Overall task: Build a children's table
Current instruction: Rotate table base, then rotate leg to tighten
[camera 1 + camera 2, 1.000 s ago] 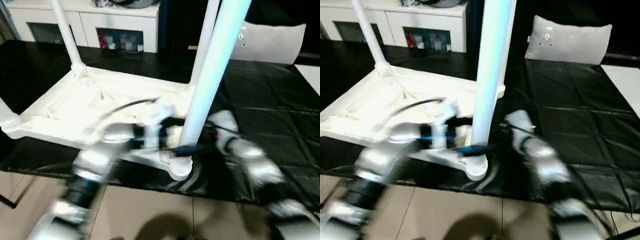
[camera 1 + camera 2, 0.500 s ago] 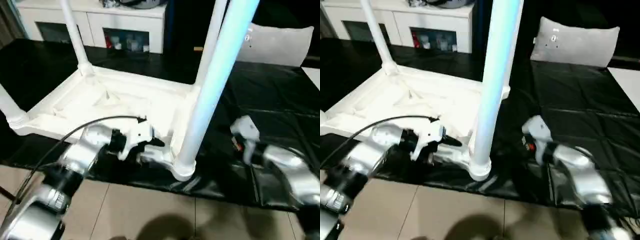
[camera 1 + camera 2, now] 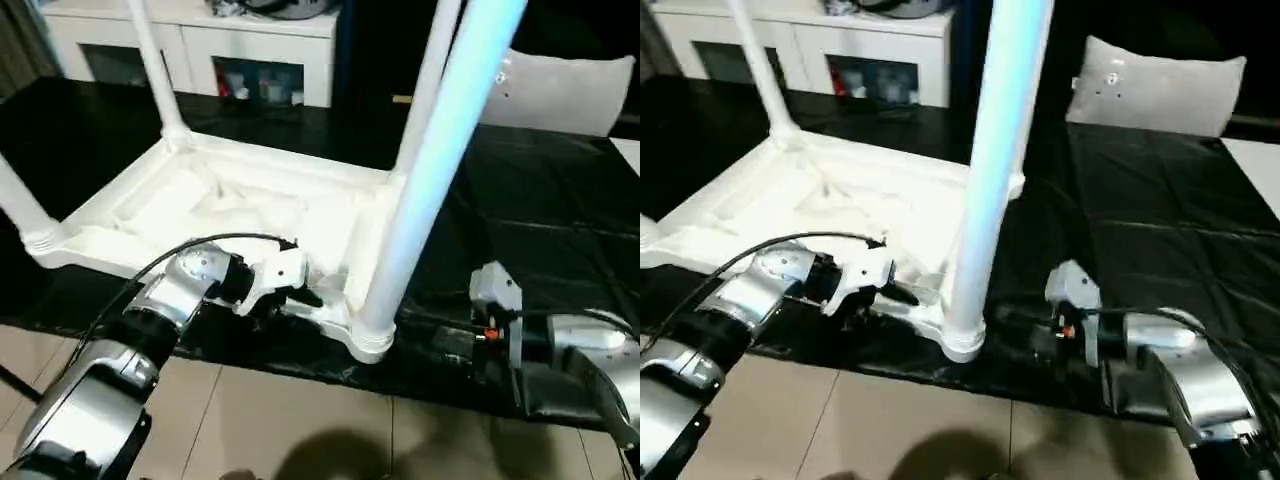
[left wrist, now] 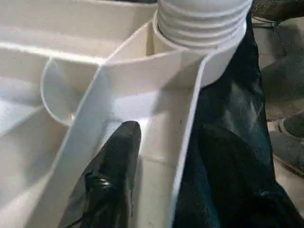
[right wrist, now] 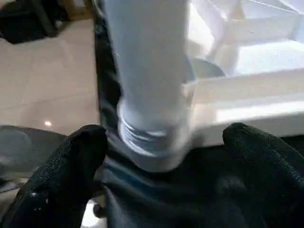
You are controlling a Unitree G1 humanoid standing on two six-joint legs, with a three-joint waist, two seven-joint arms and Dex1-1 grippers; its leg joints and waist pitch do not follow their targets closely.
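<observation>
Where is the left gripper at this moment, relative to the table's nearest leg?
In the left eye view, the left gripper sits at the upturned tabletop's near edge, just left of the nearest leg in its corner socket.

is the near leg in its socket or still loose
In. The near leg stands upright with its ribbed base seated in the tabletop corner socket.

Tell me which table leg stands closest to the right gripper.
The near-corner leg, the thick one in the socket at the tabletop's front right corner. The right gripper is open and faces its base; the other three legs stand farther off.
</observation>
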